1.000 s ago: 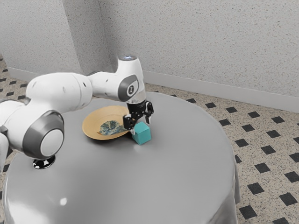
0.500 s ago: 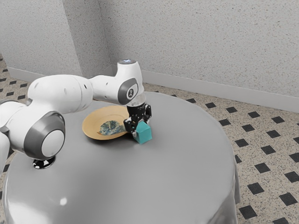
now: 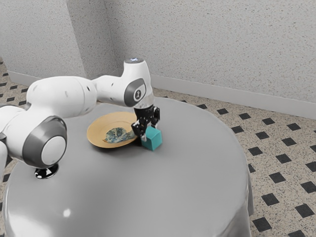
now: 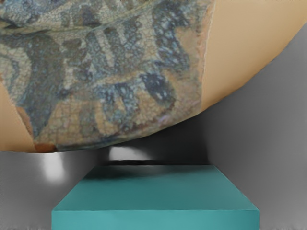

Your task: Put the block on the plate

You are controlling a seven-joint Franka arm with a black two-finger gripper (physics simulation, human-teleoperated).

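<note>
One round grey table (image 3: 187, 187) — block (image 3: 152, 140), plate (image 3: 98, 137) — speckled wall (image 3: 207, 44), dark-diamond floor (image 3: 288, 168)

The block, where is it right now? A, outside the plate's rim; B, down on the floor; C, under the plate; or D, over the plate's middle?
A: the block is beside the plate, with a dark gap between it and the rim in the wrist view.

No text, number or sign can be read.
</note>
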